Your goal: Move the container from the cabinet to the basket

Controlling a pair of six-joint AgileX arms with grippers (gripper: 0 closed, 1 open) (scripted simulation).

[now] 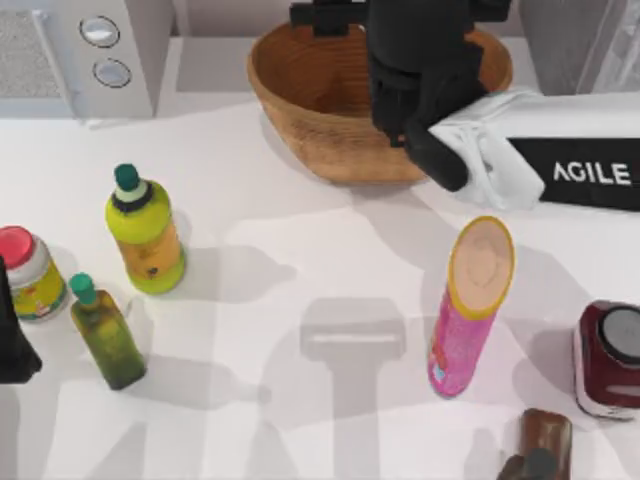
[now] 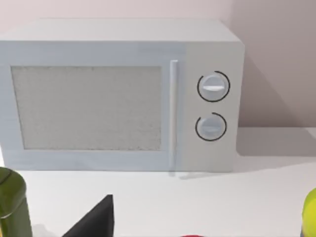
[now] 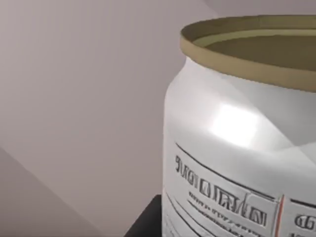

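Observation:
A silver can with small print and a red line on its label, the container, sits very close in the right wrist view, with bare wall behind it. My right gripper hangs over the back of the brown wicker basket and is shut on the container, which the black wrist hides in the top view. The grey cabinet stands at the back right corner, just right of the basket. My left gripper is parked at the table's left edge.
A white microwave with two knobs stands back left. Bottles and a jar stand on the left: yellow-green, olive, red-lidded. A pink tube, a dark red jar and a brown object stand on the right.

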